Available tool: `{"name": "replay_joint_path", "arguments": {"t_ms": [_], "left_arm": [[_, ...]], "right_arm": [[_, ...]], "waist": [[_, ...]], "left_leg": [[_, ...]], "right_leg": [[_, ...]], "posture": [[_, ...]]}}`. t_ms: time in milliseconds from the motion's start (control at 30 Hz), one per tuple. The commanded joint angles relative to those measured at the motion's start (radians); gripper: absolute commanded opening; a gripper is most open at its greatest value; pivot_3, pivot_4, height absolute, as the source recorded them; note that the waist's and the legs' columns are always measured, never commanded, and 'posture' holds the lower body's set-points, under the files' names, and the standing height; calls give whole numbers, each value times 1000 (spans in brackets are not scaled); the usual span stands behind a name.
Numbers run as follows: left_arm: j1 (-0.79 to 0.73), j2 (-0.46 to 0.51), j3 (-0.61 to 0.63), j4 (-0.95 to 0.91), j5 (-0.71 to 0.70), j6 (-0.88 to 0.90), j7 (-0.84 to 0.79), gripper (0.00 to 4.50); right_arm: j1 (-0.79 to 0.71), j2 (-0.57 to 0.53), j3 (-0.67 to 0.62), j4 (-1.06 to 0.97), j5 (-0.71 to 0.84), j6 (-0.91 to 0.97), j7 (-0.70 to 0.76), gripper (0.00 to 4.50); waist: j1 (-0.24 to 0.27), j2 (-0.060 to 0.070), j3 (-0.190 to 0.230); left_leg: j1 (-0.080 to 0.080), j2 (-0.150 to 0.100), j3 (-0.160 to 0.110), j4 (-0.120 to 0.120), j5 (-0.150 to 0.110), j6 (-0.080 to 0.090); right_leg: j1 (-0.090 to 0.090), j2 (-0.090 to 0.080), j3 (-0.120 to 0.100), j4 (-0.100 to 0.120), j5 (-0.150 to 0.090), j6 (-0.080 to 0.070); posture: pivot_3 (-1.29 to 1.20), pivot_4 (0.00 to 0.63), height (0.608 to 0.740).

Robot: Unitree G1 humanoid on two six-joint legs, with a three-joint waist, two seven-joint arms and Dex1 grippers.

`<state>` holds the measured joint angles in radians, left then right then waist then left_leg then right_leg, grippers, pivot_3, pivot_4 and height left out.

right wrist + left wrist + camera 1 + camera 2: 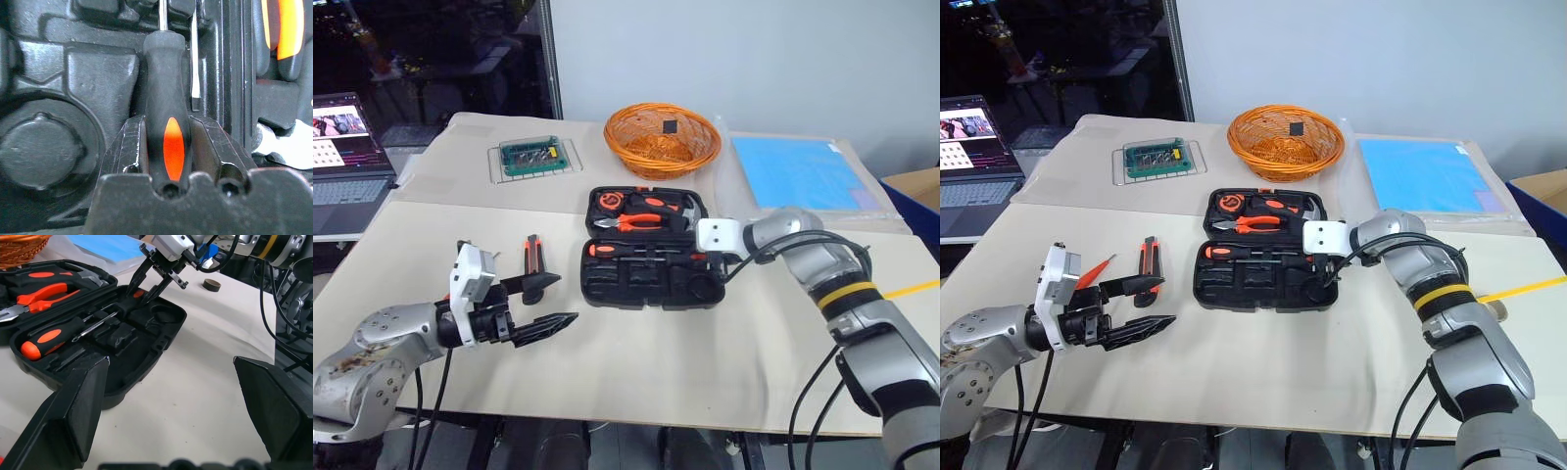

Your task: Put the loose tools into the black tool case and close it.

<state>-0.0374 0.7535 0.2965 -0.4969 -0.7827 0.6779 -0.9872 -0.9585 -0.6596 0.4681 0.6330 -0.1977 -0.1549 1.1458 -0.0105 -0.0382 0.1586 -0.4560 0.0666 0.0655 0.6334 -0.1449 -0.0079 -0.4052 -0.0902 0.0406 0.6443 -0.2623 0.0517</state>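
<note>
L gripper (548,311) sits nearest the cam, hovering low over the counter (705,372) at front left, fingers spread wide w/ nothing between them. Just beyond it on the counter lie an orange-and-black utility knife (1147,270) and, beside that on its left, a slim orange screwdriver (1095,271), both loose and apart from the case. Mid-counter the black tool case (646,257) lies open: far half holds orange-handled pliers (641,221), a tape measure and a hammer; near half has an orange-and-black screwdriver (49,340) seated in a recess at its left end. R gripper (146,285) reaches down into the near half's right end, fingers either side of a black-handled screwdriver w/ orange inlay (166,132), shaft pointing along the recess; fingers look part-way apart around the handle, can't tell if still clamped. Small grey tape roll (212,284) sits on the counter well to the right of the case. Behind: green parts tray (535,157), orange woven basket (663,139), blue sheet (798,171); laptop (347,162) off far left.
</note>
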Motion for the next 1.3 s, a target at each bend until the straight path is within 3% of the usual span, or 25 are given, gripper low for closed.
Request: {"name": "replay_joint_path", "arguments": {"t_ms": [33,100,333,500,633,733,967,1167,1267,1300], "left_arm": [[-2,13,7,-27,-8,-22,5,4347],[-5,13,5,-24,-9,-24,5,4347],[-20,2,-17,-7,-3,-32,7,4347],[-25,-2,-27,3,-1,-45,11,4347],[-23,-3,-24,-11,-8,-50,22,4347],[-21,-2,-28,-21,-8,-51,26,4347],[-28,-4,-49,-23,4,-56,38,4347],[-37,4,-40,-3,18,-61,58,4347],[-50,-15,-14,38,37,-61,118,4347],[-56,-32,-5,48,46,-46,175,4347]], "right_arm": [[16,-11,-19,-21,-8,-31,33,2949],[34,-24,-53,-63,37,6,75,3633],[91,-38,-246,-204,284,243,183,3633],[158,10,-364,-333,421,495,92,2268],[294,172,-432,-528,410,614,-238,866],[363,237,-430,-610,370,631,-374,55],[450,286,-305,-572,226,637,-529,55],[469,200,-109,-472,52,451,-479,55],[442,218,-143,-463,53,373,-513,55],[438,237,-207,-479,122,311,-505,55]], "waist": [[1,0,0],[1,0,0],[-2,0,0],[-5,0,0],[-8,0,0],[-3,1,0],[-2,1,0],[-3,-2,-3],[-5,-5,-6],[-5,-5,-7]], "left_leg": [[0,0,0,0,0,0],[0,0,-1,0,0,0],[0,0,0,0,0,0],[1,1,0,0,0,0],[2,2,0,0,0,-1],[1,2,0,-2,0,-1],[1,1,0,0,1,-1],[10,1,0,-2,0,-2],[14,2,1,-4,-1,-5],[15,2,1,-4,-1,-5]], "right_leg": [[0,0,0,0,0,0],[0,0,0,0,0,0],[0,0,0,2,0,0],[0,0,0,2,0,-1],[0,1,0,3,0,-2],[-1,2,0,3,-1,-3],[-1,1,0,3,0,-2],[2,0,0,1,-3,-6],[4,0,0,1,-5,-9],[5,1,0,2,-5,-10]], "posture": [[0,150,740],[0,150,740],[0,150,740],[0,150,740],[0,150,740],[0,150,740],[0,150,740],[0,150,740],[0,150,740],[0,150,740]]}}
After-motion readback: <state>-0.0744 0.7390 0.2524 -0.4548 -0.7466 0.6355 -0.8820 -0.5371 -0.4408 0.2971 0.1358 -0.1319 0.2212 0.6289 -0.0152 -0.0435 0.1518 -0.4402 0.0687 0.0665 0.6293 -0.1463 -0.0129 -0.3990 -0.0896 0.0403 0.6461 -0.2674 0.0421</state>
